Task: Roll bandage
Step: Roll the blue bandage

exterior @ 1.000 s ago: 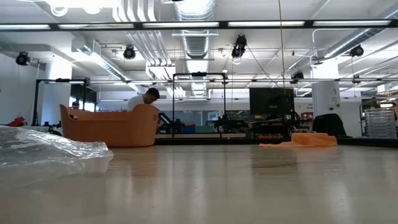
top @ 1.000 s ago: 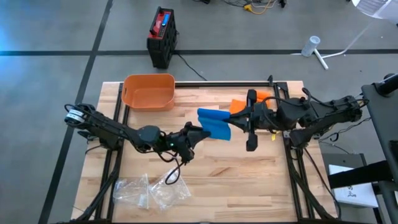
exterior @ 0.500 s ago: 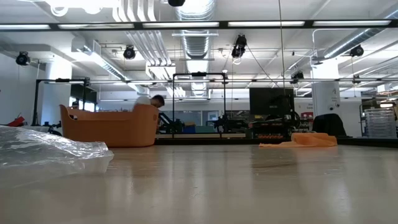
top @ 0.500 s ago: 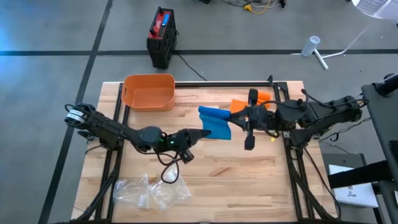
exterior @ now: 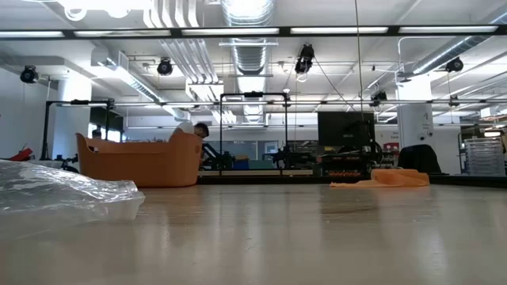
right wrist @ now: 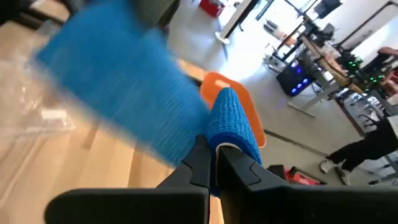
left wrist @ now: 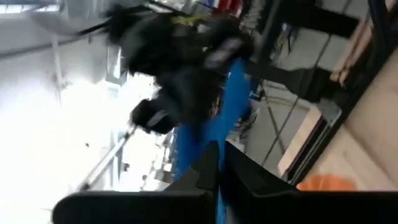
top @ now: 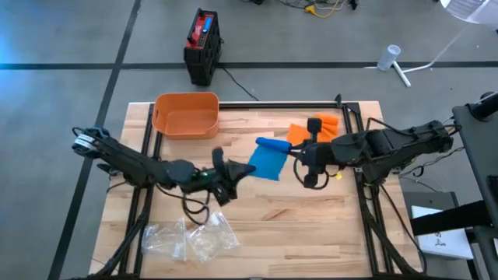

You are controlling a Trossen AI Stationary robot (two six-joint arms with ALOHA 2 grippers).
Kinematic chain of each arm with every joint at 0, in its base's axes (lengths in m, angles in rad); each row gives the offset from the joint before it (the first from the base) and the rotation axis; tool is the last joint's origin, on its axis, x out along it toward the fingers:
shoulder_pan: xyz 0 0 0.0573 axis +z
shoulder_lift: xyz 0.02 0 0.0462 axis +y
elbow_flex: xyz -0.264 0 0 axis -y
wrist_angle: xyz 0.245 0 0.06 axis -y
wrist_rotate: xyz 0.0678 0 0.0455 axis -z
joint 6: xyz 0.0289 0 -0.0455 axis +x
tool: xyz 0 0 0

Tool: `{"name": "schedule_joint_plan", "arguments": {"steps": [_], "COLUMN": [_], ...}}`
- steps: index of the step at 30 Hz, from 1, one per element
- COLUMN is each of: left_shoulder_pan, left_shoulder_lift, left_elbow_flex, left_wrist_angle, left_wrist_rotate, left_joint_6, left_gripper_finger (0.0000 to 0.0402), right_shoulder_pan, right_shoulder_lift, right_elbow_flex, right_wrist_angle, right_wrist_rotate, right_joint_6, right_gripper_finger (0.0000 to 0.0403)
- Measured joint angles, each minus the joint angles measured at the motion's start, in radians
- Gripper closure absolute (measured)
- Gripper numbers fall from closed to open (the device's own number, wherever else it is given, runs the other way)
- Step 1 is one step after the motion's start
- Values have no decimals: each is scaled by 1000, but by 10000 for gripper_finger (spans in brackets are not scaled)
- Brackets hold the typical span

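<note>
Two grippers, left gripper [top: 236, 172] and right gripper [top: 294, 152], each clench an end of the soft blue woven bandage [top: 267, 159] above mid-table; light, floppy, best pinched at its edges.

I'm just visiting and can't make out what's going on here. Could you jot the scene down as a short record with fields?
Job: rolling a bandage
Bandage: blue bandage, held above the table between the two claws
Left claw: shut on the bandage's lower edge
Right claw: shut on the rolled end
Bin: orange bin, far left part of the table
Orange cloth: lying behind the bandage
Plastic bags: clear, near left corner
Background: a person behind the bin, seen in the low view
</note>
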Motion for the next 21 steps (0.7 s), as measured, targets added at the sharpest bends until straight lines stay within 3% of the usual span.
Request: {"name": "schedule_joint_plan", "arguments": {"steps": [8, 12, 17, 21], "left_shoulder_pan": [43, 82, 114, 116], "left_shoulder_lift": [-198, -239, -238, -189], "left_elbow_flex": [0, 1, 2, 34], "left_wrist_angle": [-233, -264, -249, -263], "left_wrist_rotate": [177, 214, 360, 364], "left_joint_6": [-513, -632, -780, -873], "left_gripper_finger": [401, 401, 401, 401], "right_shoulder_pan": [1, 0, -17, -36], "right_shoulder_lift": [5, 28, 63, 87], "right_elbow_flex": [-60, -64, -64, -64], "right_wrist_angle": [11, 9, 24, 66], "right_wrist_rotate": [-2, -2, 4, 7], "right_joint_6": [-18, -13, 37, 53], "right_gripper_finger": [400, 400, 400, 400]}}
